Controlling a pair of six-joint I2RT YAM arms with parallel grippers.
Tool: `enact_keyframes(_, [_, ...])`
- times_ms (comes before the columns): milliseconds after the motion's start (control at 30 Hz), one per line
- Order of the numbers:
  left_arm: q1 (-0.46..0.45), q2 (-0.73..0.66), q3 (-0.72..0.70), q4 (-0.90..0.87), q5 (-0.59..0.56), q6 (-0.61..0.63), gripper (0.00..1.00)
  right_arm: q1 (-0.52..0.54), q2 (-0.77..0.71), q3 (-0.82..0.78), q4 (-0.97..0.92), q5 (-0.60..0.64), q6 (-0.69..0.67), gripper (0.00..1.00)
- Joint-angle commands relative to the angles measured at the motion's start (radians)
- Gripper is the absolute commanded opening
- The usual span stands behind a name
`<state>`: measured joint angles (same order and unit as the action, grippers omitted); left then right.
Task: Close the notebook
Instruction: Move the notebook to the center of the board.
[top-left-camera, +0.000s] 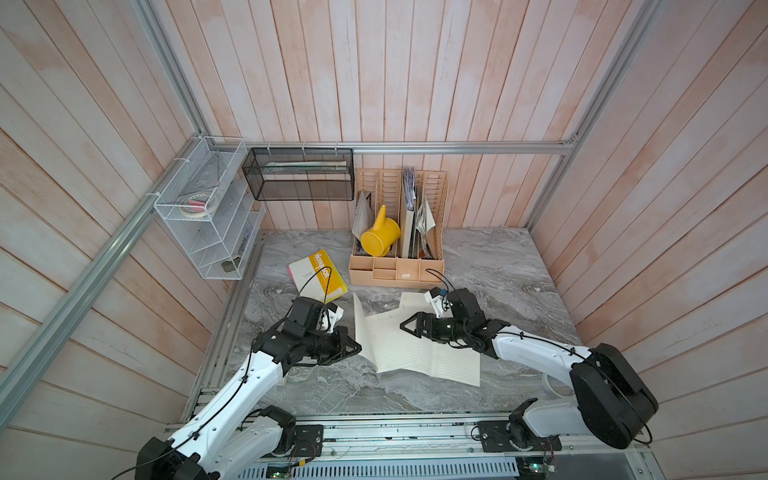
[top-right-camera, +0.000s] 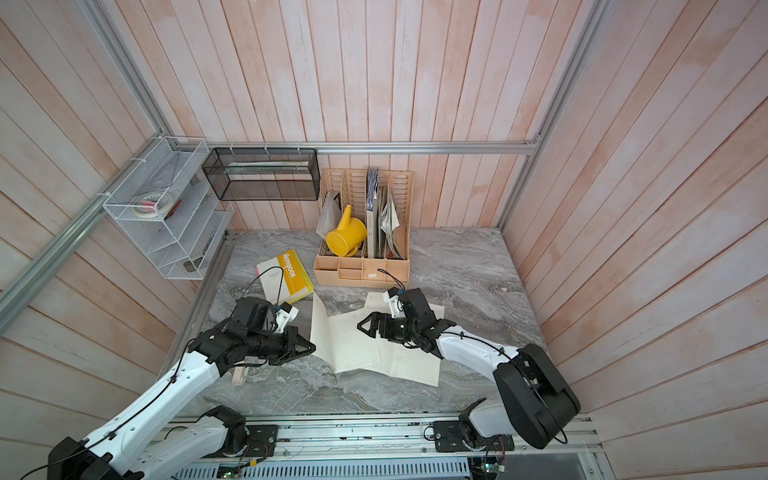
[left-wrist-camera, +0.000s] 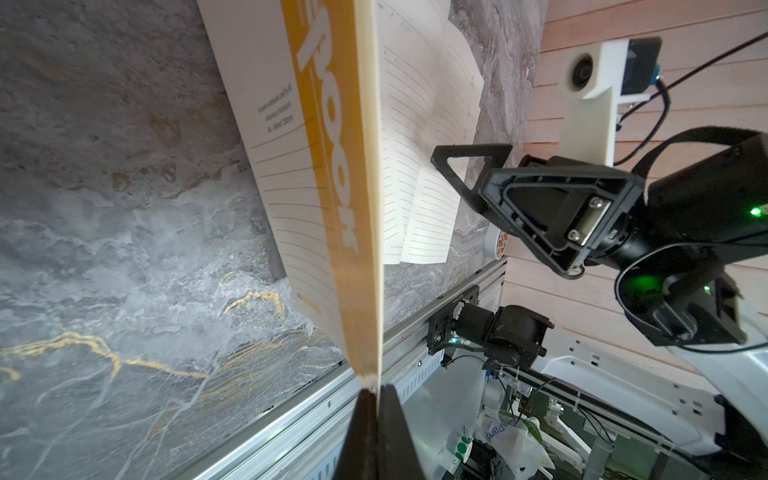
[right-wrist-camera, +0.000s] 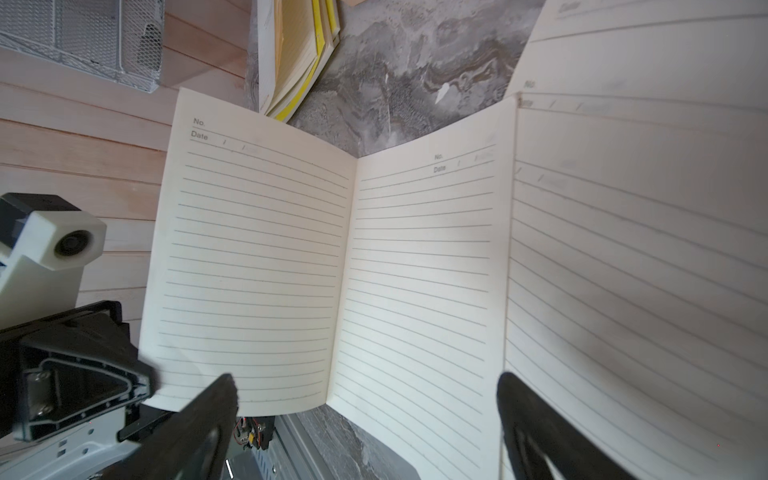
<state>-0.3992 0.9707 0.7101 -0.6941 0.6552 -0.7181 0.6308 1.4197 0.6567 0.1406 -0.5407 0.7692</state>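
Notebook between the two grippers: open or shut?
Open: the notebook lies spread on the table, one half raised, pinched by the left gripper.

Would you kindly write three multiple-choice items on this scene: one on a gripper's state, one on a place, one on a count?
1. The left gripper is: A shut on the raised cover of the open notebook; B open; C shut on a pen.
2. The yellow watering can sits: A on the open notebook; B in the desk organizer; C hanging from the wall.
3. Open notebooks on the tabletop: A one; B four; C two.
Answers: 1 A, the left wrist view shows it pinching the cover; 2 B, it rests in a file slot; 3 C, one overlaps the other.
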Motion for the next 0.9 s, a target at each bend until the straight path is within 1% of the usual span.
enact_keyframes(0, [0.024, -0.015, 0.03, -0.071, -0.002, 0.061, 0.0, 0.043, 0.064, 0.043, 0.083, -0.045, 0.014, 0.98])
enact_keyframes(133, [0.045, 0.0, 0.04, -0.091, 0.003, 0.101, 0.0, 0.078, 0.126, 0.063, 0.118, -0.055, 0.028, 0.98])
enact_keyframes(300, [0.067, 0.022, 0.056, -0.106, 0.0, 0.132, 0.0, 0.086, 0.153, 0.046, 0.145, -0.067, 0.04, 0.98])
enact_keyframes(700, [0.082, 0.025, 0.068, -0.088, 0.028, 0.141, 0.0, 0.089, 0.225, 0.03, 0.166, -0.081, 0.032, 0.98])
enact_keyframes(867, [0.083, 0.001, 0.041, -0.029, 0.069, 0.118, 0.0, 0.089, 0.248, 0.028, 0.186, -0.09, 0.037, 0.98])
